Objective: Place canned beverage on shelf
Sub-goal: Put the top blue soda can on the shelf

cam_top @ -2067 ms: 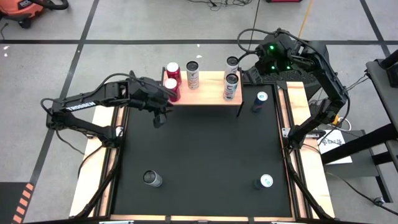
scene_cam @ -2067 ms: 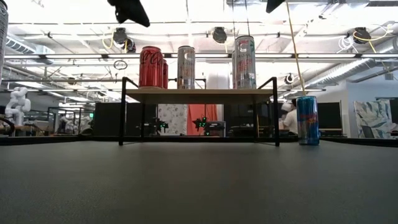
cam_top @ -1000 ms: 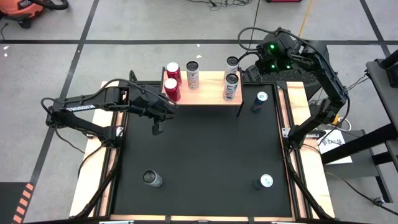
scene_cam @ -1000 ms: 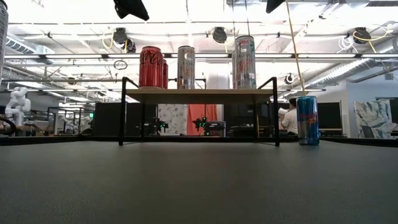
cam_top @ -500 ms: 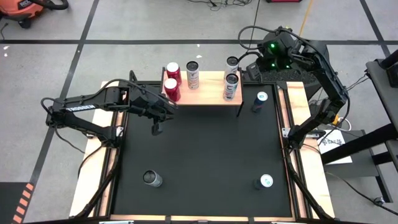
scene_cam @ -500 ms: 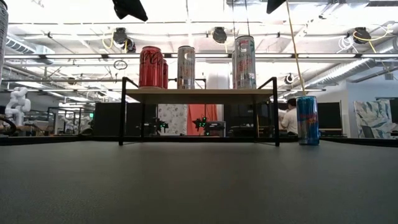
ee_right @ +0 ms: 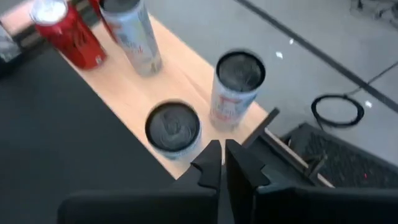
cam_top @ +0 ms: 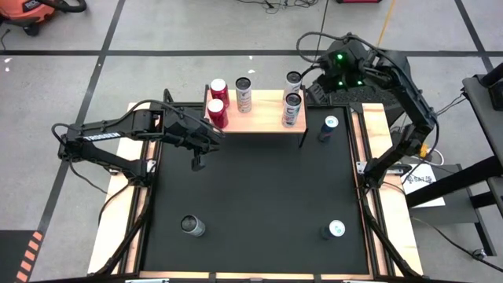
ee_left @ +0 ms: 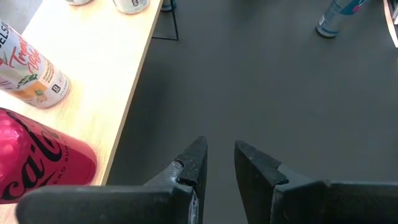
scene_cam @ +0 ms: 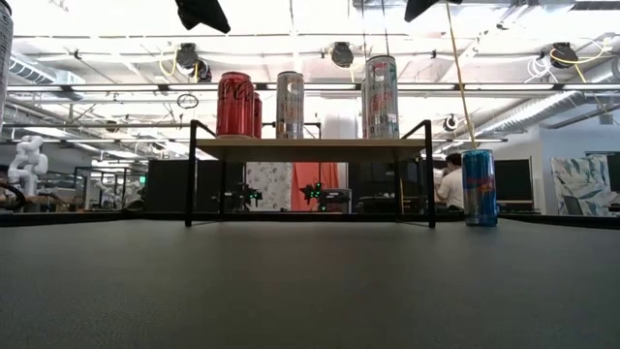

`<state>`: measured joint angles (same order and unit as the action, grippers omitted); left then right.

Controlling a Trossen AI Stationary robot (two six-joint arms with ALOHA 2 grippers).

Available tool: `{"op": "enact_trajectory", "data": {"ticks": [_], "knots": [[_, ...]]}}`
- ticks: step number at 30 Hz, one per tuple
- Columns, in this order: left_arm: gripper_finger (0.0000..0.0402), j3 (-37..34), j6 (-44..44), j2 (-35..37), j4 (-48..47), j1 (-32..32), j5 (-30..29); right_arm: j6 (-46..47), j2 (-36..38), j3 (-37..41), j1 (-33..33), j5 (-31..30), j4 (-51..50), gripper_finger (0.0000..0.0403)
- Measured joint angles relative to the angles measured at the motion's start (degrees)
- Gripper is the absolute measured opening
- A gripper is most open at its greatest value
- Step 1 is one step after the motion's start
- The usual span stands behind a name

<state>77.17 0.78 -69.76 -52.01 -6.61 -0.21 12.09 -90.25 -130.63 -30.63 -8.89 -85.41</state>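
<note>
The wooden shelf point(cam_top: 263, 119) stands at the mat's far edge on black legs point(scene_cam: 310, 147). On its top stand two red cans point(cam_top: 218, 112), a silver can point(cam_top: 244, 94) and two white cans point(ee_right: 173, 127). A blue can point(cam_top: 328, 127) stands upright on the mat right of the shelf. My left gripper point(ee_left: 219, 149) hovers slightly open over the mat just near the shelf's left end, beside the red can point(ee_left: 37, 168). My right gripper point(ee_right: 222, 149) hangs shut high above the shelf's right end, over the white cans. Neither holds anything.
Two more cans stand upright on the black mat near its front, one at the left point(cam_top: 192, 226) and one at the right point(cam_top: 334, 229). Wooden strips point(cam_top: 377, 141) border the mat. A person point(scene_cam: 450, 186) sits far behind the table.
My right gripper has rolled a little about its own axis while staying above the shelf's right end. Just before that, my left gripper drew back from the red cans toward the table's near side and has since kept still.
</note>
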Motion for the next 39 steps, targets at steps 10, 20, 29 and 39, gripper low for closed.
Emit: {"op": "enact_trajectory", "data": {"ticks": [10, 20, 29, 39], "knots": [[0.0081, 0.00, 0.02, 0.00, 0.00, 0.00, 0.00, -1.09, -4.93, 0.02, 0.35, 0.04, -4.48, 0.0098], [0.0081, 0.00, 0.42, 0.00, -0.12, 0.00, 0.00, -0.95, -8.79, 0.04, 0.37, 0.16, -4.61, 0.0206], [0.0081, 0.00, 0.48, 0.01, -0.20, 0.00, 0.00, -3.47, -5.83, 0.04, -0.22, 0.03, -4.61, 0.0238], [0.0081, 0.00, 1.84, 0.02, -0.15, 0.00, -0.02, 4.25, -0.72, 0.02, -7.07, -0.38, -4.59, 0.0281]]}}
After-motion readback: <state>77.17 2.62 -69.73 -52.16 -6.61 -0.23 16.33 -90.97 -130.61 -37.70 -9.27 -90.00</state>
